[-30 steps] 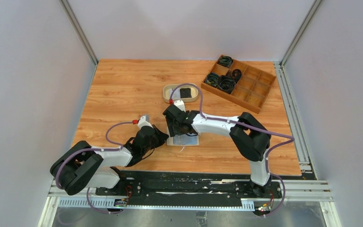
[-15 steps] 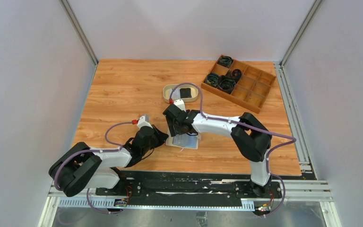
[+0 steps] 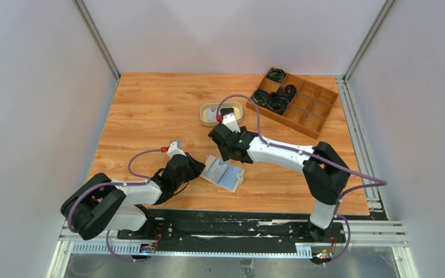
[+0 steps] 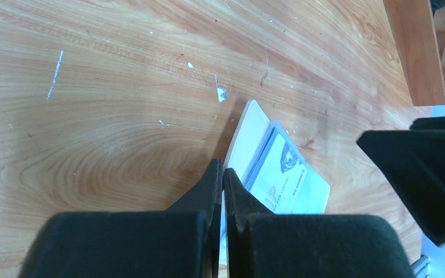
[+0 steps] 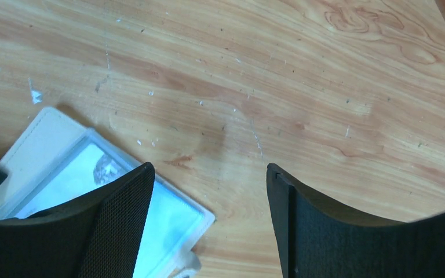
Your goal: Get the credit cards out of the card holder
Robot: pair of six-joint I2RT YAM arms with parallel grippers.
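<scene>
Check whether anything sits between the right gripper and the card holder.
Nothing visible does. The open right gripper hangs above the table just past the card holder edge. The left gripper is shut on the opposite edge, out of that path.

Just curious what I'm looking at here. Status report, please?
Left fingers shut on card holder edge. Right fingers open, empty, over table beside it. It lies open, one card showing inside. Nothing blocking it.

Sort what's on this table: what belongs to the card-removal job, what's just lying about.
Job: card holder, lying open; card inside it; left gripper, shut on its edge; right gripper; oval tray, probably the drop-off.
Lying about: wooden compartment box; black cable coils in it.
</scene>
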